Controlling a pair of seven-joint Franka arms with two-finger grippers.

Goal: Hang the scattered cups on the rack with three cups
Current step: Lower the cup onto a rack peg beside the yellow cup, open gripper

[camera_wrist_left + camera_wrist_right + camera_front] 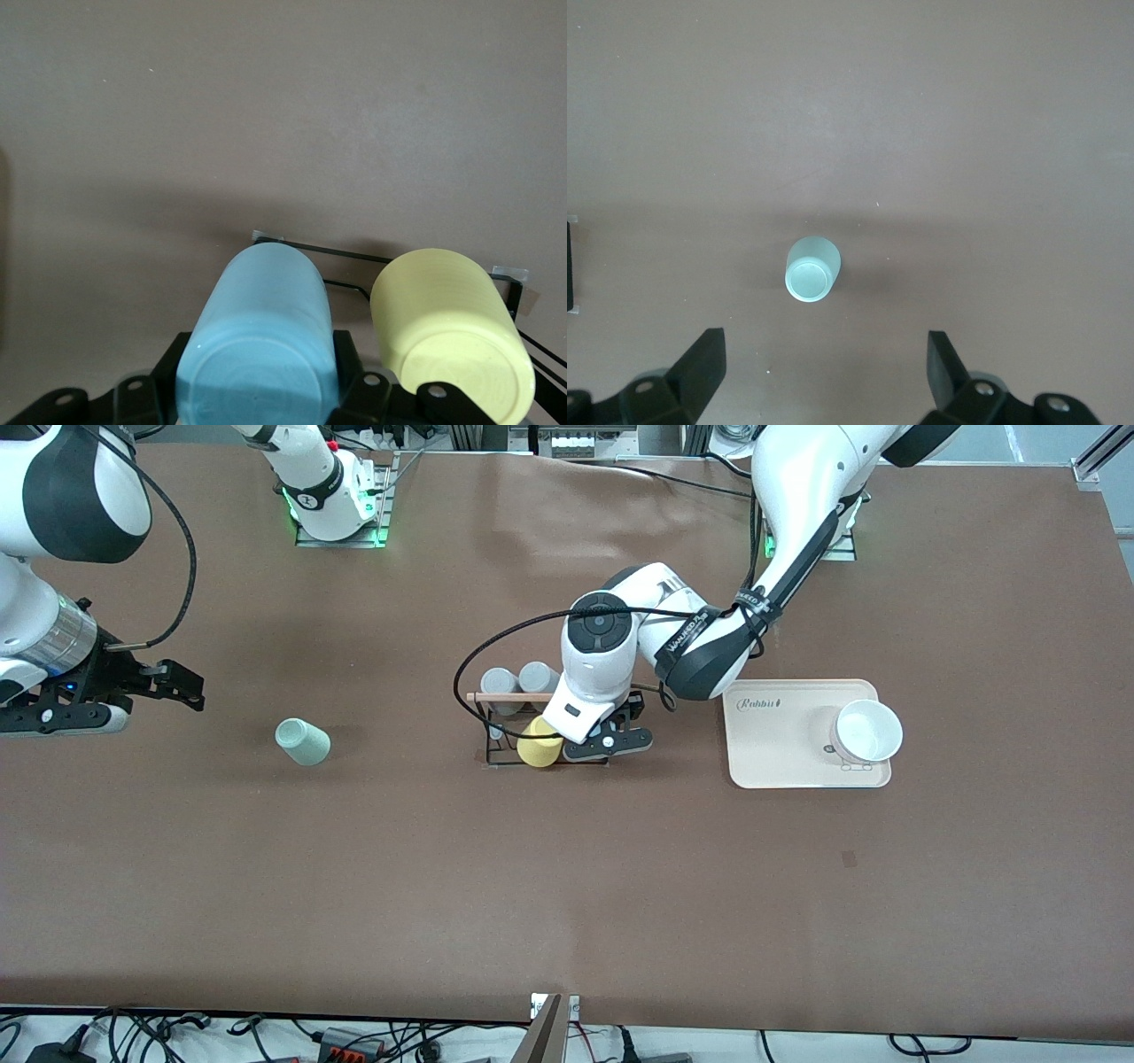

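My left gripper (609, 740) is at the rack (493, 758), shut on the light blue cup (261, 341), which it holds upside down right beside the yellow cup (447, 332). The arm hides the blue cup in the front view. The rack's black wire (354, 255) shows under both cups. The yellow cup (539, 744) and two grey cups (499, 688) are on the rack. The pale mint cup (302, 741) lies on the table toward the right arm's end; it also shows in the right wrist view (811, 269). My right gripper (182, 687) is open and empty.
A beige tray (780, 771) with a white bowl (866, 731) sits toward the left arm's end of the table, beside the rack. Brown table surface lies between the mint cup and the rack.
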